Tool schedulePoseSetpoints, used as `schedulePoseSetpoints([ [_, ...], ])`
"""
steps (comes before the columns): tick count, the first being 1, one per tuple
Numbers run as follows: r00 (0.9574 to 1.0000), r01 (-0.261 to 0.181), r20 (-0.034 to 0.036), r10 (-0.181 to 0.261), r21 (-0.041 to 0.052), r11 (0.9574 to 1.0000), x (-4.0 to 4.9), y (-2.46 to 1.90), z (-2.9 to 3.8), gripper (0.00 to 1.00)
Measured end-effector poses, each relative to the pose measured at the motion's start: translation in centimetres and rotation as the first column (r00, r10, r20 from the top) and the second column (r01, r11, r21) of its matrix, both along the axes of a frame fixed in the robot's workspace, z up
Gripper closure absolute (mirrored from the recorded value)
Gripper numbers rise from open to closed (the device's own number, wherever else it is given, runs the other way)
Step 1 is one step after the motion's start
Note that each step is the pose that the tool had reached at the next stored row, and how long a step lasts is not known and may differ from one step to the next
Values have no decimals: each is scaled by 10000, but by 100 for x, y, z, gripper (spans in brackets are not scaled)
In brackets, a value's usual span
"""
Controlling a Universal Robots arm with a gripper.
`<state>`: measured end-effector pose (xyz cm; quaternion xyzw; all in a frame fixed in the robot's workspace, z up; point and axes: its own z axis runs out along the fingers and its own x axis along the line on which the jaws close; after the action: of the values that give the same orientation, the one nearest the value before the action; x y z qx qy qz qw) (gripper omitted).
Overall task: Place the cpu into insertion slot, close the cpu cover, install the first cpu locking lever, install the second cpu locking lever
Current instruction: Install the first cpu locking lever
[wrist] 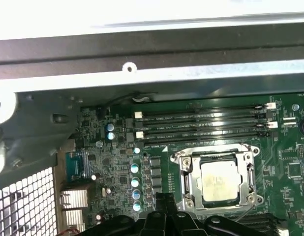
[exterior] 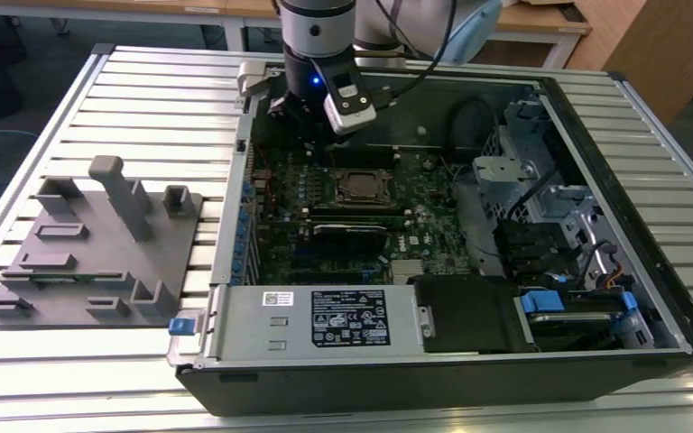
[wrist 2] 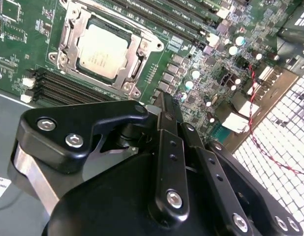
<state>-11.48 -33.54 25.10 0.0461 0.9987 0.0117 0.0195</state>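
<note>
The cpu (wrist 2: 103, 49) shows its pale silver face and lies seated in the insertion slot (exterior: 359, 188) on the green motherboard. Around it the cpu cover (wrist: 189, 164), a dull metal frame, lies flat on the slot in both wrist views. Thin metal levers run along the slot's sides; whether they are latched I cannot tell. My black gripper (wrist 2: 164, 103) hangs above the board beside the slot, apart from it, and looks shut with nothing held. In the exterior view the gripper (exterior: 304, 126) is just behind the slot, inside the open computer case.
Long black memory slots (wrist: 201, 123) flank the socket. The labelled power supply box (exterior: 322, 320) fills the case's near side and a drive cage (exterior: 563, 225) the exterior view's right. A perforated case wall (wrist 2: 280, 128) and a red-black cable (wrist 2: 260, 113) are close. A grey fixture (exterior: 94, 244) sits outside the case.
</note>
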Motion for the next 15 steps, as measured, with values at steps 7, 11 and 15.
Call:
schedulePoseSetpoints([
  [7,10000,1,-1,-1,669,9978,-23,0,0,90],
  [11,10000,0,0,0,1164,9932,-31,0,0,90],
  [15,10000,1,0,-1,1645,9864,-36,-1,0,90],
])
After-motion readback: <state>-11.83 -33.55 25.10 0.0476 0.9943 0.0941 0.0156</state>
